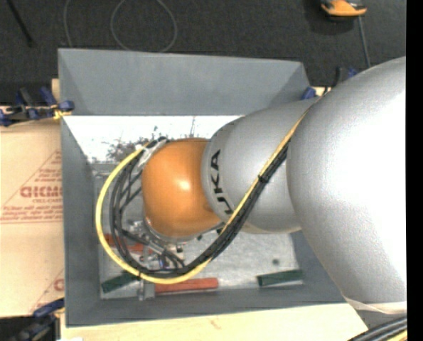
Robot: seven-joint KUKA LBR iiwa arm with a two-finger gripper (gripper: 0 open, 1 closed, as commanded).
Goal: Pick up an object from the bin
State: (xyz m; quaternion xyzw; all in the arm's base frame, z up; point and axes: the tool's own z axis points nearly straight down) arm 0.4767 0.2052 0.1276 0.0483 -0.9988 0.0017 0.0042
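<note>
Nearest to the gripper (153,256): a long flat red stick (191,284), lying on the floor of the bin (79,247) by the front wall, just below the gripper. Just to the left of it, a dark green bar (119,284), tilted a little. Well off to the right, a second green bar (279,279), also by the front wall. No way to tell which of them to pick.

As for the red stick: probably light and stiff, like plastic or wood. Not likely to bend or break. Maybe a bit slippery, being smooth and thin. Hard to get under, lying so flat. Best to pinch across the narrow way, near the middle, so as not to tip at one end.

Reaching in from the right, the big grey arm (325,169), bent down into the bin. At the wrist, a round orange cover (175,187), with black and yellow cables (115,190) looping round on the left. Low over the front left part of the floor, the gripper, tucked under that cover. Cannot tell whether open or closed, nor whether holding anything.
</note>
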